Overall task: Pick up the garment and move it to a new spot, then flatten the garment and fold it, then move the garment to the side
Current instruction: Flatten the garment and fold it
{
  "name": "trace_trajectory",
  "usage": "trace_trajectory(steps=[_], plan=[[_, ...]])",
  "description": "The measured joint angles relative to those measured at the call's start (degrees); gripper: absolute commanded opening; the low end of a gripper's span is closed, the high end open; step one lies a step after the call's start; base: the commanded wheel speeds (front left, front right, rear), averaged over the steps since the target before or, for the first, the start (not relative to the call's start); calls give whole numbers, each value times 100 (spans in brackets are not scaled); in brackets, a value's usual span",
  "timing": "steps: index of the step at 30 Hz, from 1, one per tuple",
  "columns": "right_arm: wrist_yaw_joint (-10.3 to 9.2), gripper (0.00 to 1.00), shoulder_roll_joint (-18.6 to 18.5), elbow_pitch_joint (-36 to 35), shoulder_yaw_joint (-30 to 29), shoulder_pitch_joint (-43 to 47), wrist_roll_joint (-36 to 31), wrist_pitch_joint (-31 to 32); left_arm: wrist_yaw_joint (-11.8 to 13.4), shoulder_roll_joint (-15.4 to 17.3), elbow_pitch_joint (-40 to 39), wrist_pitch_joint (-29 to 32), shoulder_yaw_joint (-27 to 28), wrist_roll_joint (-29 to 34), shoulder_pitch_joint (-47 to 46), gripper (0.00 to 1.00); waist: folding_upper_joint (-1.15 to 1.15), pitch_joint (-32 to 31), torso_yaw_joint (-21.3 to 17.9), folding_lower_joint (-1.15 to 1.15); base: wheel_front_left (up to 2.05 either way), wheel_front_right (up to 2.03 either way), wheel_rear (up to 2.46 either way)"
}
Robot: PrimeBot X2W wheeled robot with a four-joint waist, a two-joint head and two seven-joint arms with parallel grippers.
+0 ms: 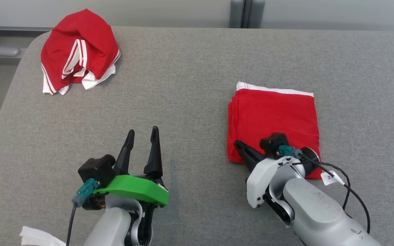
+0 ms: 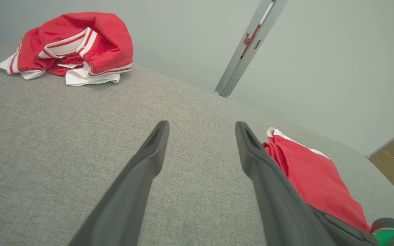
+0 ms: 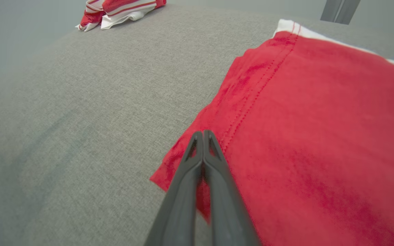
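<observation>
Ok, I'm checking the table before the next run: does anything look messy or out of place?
Yes: a second red garment sits crumpled in a heap at the far left corner of the table, white trim sticking out. The folded garment lies flat and neat, with the shut right hand over its near corner.

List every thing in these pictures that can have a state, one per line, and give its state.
folded garment: folded flat into a neat rectangle, lying on the right side of the table.
crumpled garment: bunched in a heap near the far left corner, not folded.
left gripper: open, holding nothing, over bare table.
right gripper: shut, tips at the folded garment's near left corner; I cannot tell whether it pinches fabric.
</observation>
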Motion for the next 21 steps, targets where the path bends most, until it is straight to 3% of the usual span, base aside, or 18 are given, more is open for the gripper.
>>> trace_trajectory(steps=[10,12,13,16,21], plan=[[1,0,124,348,831,-305,453,-342,-65,-31,58,0,77,-5,2,100,0,-33,-64,0,0,0,0],[1,41,107,225,833,-380,531,-446,-97,-41,42,-1,124,35,4,100,0,-66,-136,0,0,0,0],[1,100,97,166,801,-403,547,-468,-102,-45,40,-1,140,64,5,100,0,-83,-169,0,0,0,0],[1,100,22,-53,471,-431,568,-513,-145,-62,40,-1,188,229,7,100,0,-156,-295,0,0,0,0],[1,100,-149,-750,-747,-254,107,-536,-197,-108,79,-1,256,521,3,100,0,-329,-517,0,0,0,0]])
